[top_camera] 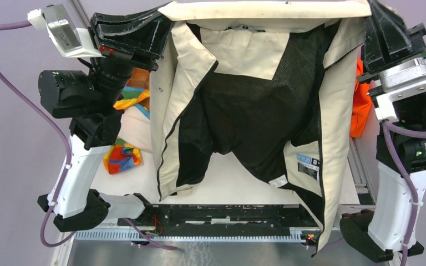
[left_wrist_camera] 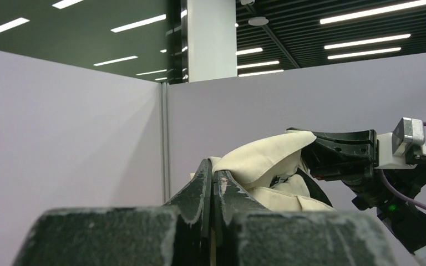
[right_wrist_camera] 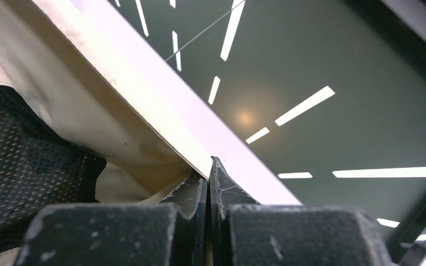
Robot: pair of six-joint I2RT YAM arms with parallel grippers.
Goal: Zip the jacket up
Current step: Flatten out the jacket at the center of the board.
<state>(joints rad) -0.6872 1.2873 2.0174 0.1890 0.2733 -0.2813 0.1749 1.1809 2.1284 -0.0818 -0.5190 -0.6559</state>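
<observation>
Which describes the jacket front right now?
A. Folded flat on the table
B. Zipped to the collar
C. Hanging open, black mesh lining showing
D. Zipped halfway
C: the jacket hangs spread between the left gripper and the right gripper, its front edges wide apart and the black mesh lining exposed.
</observation>
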